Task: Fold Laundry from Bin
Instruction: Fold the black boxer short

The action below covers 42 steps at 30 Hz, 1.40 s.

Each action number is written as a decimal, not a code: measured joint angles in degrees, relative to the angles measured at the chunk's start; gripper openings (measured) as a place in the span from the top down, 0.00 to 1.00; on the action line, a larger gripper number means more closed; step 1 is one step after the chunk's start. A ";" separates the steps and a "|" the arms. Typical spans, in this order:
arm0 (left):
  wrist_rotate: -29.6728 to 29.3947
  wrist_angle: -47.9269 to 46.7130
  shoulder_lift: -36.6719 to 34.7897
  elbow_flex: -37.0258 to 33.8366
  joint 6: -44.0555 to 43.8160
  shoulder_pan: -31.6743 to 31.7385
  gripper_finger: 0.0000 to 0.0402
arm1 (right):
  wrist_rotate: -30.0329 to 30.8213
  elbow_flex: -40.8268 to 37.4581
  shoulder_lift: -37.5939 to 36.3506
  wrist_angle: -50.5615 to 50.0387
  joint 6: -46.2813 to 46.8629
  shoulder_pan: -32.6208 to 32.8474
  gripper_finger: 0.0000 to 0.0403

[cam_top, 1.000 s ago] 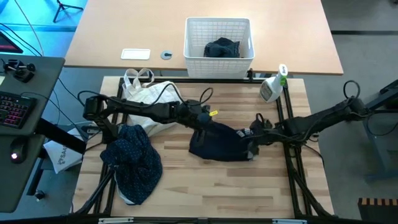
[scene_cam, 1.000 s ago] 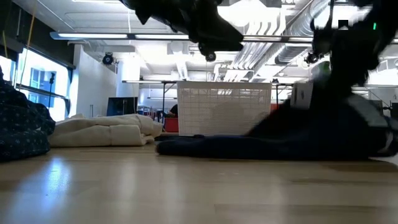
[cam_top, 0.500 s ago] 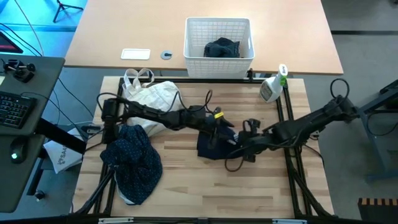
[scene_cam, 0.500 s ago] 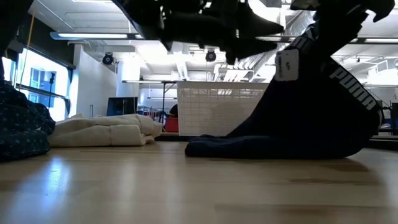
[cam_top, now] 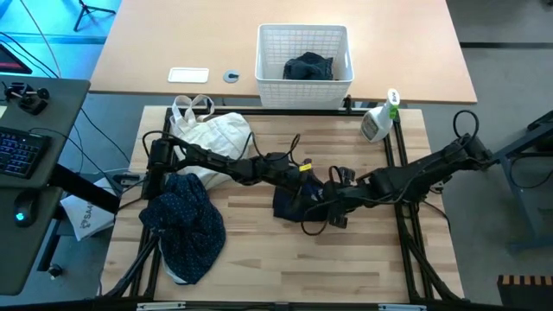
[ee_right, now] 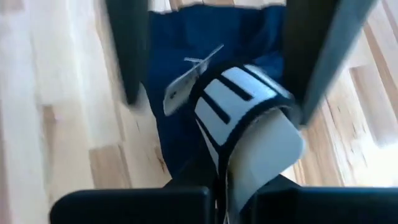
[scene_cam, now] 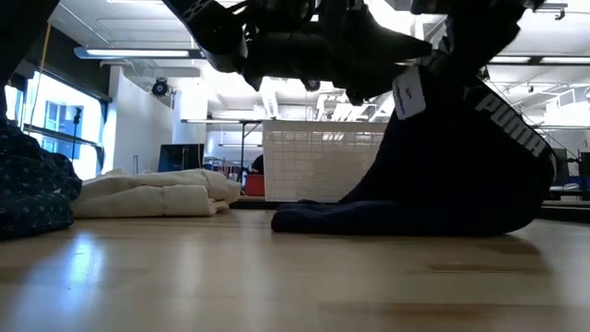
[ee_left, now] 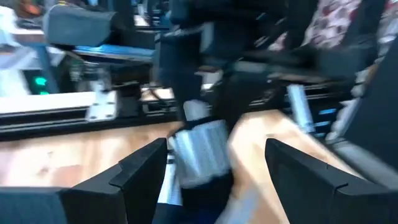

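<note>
The plain dark navy piece lies mid-table with one end raised; in the low view its banded edge stands high while its lower part rests on the wood. My right gripper is shut on that raised end. My left gripper is open and nearly level, just left of the raised cloth; whether it touches is blurred in its wrist view. The navy dotted shirt lies heaped at the near left. The white lattice bin stands beyond the far edge, holding a dark garment. My right gripper pinches the dark piece's white-lettered waistband between its two shut fingers, coming from above at a slant from the table's right. The cloth hangs below the fingers, a white tag dangling, and its lower end lies on the table.
A cream cloth bag with loop handles lies at the far left of the table. A spray bottle stands at the far right corner. Bare wood lies along the near edge.
My right gripper has gone toward the table's left and up, drawing the dark piece's right end off the wood, so the cloth that lay flat now stands up, bunched narrower. My left gripper has moved down and toward the table's right, close to the raised cloth.
</note>
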 joint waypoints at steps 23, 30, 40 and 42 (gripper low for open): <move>7.70 -10.39 -2.10 4.32 -8.68 2.81 0.96 | -10.35 0.84 -3.11 5.19 -7.39 -6.31 0.70; 5.58 -24.33 -5.57 9.36 -1.72 2.71 0.99 | -11.60 -8.16 -16.64 3.78 0.22 -7.84 0.39; 2.70 -27.82 -7.98 9.38 -0.80 2.89 1.00 | -14.61 -41.66 -35.13 30.69 16.72 -3.82 0.27; 2.42 -27.61 -7.99 9.38 -2.24 2.95 1.00 | -12.28 -46.04 -34.95 40.74 16.91 -2.96 0.27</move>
